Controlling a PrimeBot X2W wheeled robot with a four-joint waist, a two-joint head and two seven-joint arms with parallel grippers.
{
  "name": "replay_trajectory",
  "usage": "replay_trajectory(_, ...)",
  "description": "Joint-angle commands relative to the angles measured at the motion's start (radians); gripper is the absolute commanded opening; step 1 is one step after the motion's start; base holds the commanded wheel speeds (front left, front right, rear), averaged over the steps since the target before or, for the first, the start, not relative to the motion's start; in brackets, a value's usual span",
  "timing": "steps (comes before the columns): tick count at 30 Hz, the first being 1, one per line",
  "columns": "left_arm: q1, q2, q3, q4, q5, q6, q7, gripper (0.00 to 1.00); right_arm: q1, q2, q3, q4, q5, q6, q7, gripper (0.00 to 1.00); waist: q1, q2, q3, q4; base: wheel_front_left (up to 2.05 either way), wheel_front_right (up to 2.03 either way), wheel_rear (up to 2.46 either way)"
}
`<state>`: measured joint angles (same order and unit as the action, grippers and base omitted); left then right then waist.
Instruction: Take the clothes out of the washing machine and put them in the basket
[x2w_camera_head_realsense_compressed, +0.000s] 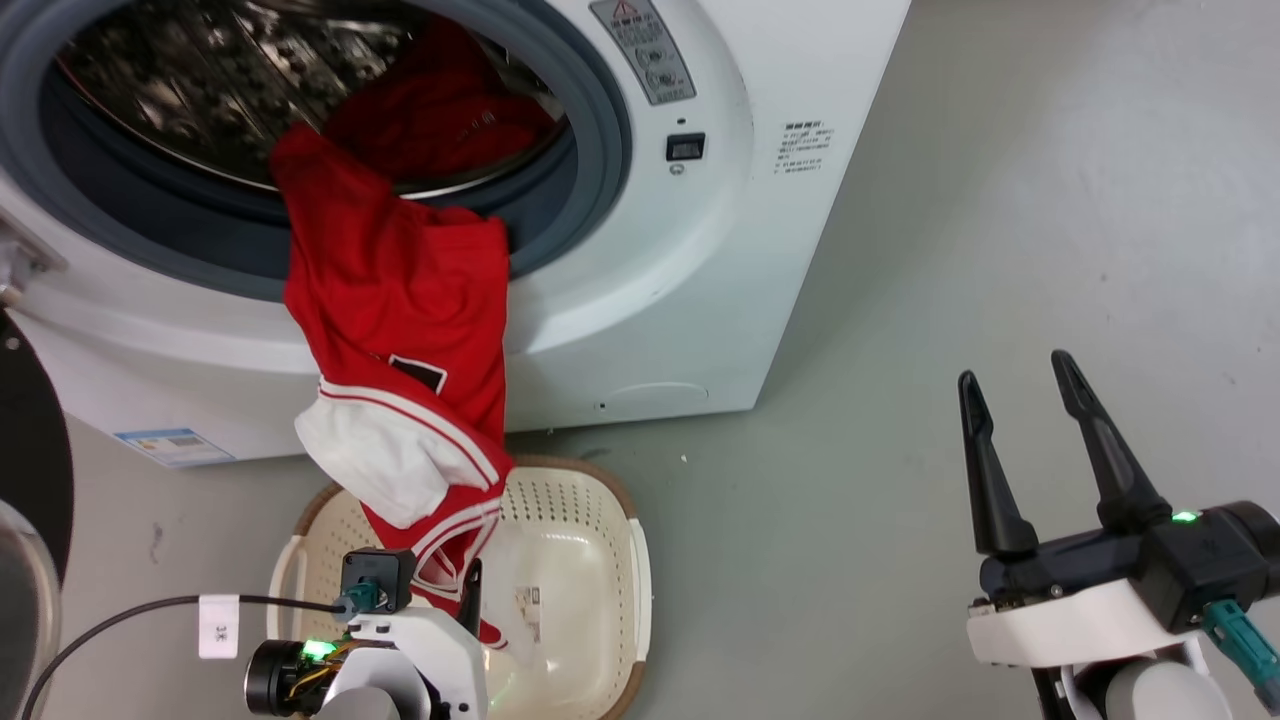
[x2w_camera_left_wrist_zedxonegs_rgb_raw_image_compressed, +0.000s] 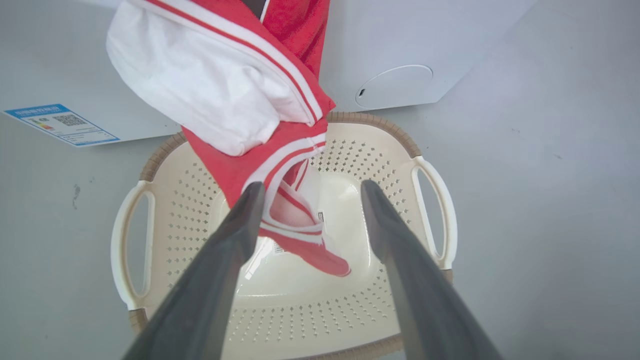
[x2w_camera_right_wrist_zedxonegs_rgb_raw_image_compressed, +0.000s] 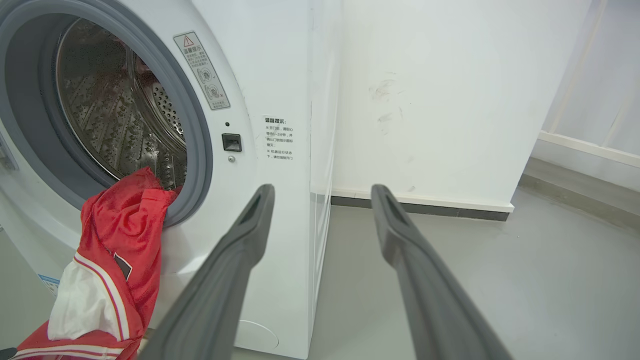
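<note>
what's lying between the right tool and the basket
Nothing but bare grey floor. In the head view that stretch runs clear from the open right tool across to the basket.

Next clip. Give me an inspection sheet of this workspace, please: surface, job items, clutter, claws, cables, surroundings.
Surface: grey floor.
Job's things: washing machine open; red garment hangs from the drum, its hem in the basket; more red cloth in the drum.
Clutter: nothing seen.
Claws: left claw open over the basket beside the hem; right claw open, holding nothing.
Cables: black tagged cable at the left wrist.
Surroundings: white wall, dark skirting.
</note>
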<state>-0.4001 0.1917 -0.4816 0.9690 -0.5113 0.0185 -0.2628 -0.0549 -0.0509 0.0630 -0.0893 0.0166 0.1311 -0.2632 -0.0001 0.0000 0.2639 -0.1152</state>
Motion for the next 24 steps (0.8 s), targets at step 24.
replay_trajectory(24, 0.283, -0.066, 0.338, -0.607, 0.366, 0.015, -0.003, 1.0, 0.101, 0.001, -0.006, 0.011, 0.002, -0.001, -0.002, 1.0, 0.0001, 0.0, -0.155, 0.033, 0.0, 0.0, 0.0)
